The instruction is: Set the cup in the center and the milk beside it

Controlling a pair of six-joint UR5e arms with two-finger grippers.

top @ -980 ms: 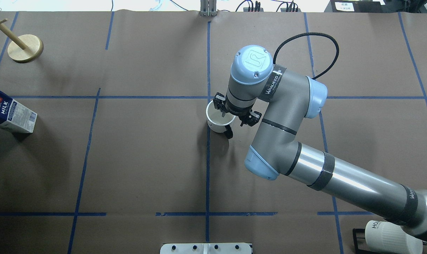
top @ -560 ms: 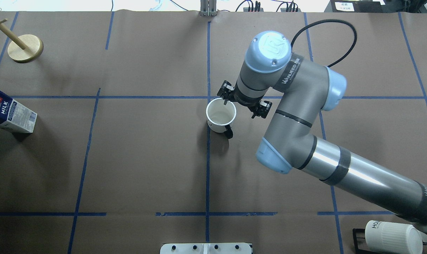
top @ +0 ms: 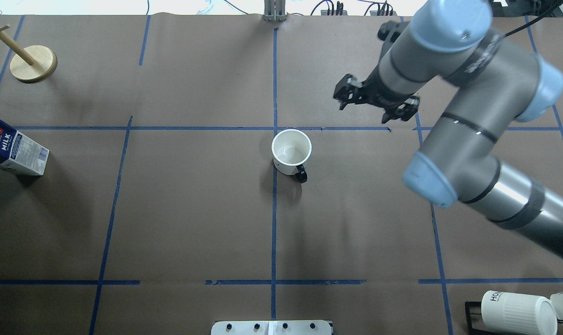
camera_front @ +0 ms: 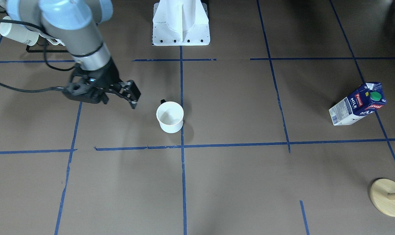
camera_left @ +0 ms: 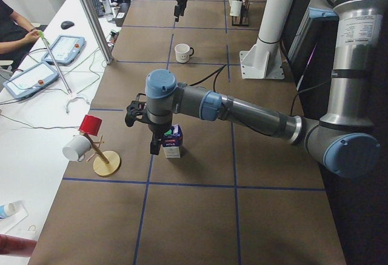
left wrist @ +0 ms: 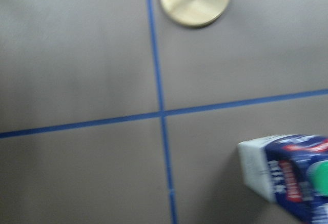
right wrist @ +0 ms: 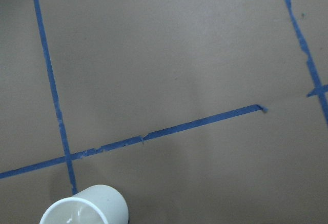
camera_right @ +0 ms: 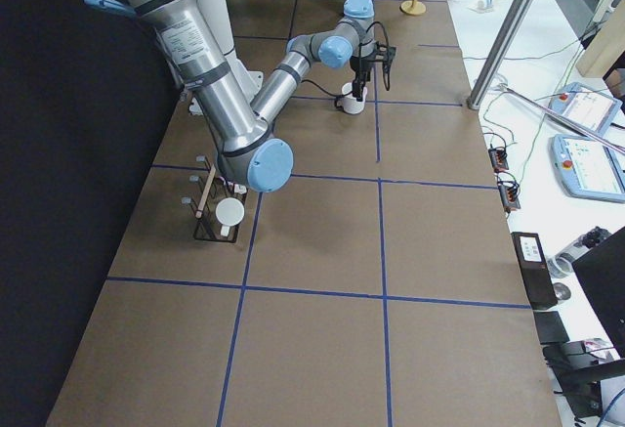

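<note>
Bright, even light from overhead; soft shadows spread beside the cup point(top: 291, 152) and the milk point(top: 13, 151). The left wrist view looks smeared, perhaps motion blur.

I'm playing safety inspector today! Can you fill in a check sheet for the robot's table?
Surface: brown paper with blue tape lines.
Job's things: cup upright by the middle tape crossing, nothing holding it; milk upright, far off at the robot's left edge.
Clutter: wooden stand; ribbed mugs on a rack.
Grippers: right gripper open, empty, away from the cup; left gripper near the milk, open or shut unclear.
Cables: black cable off the right arm.
Surroundings: a person at a desk.
</note>
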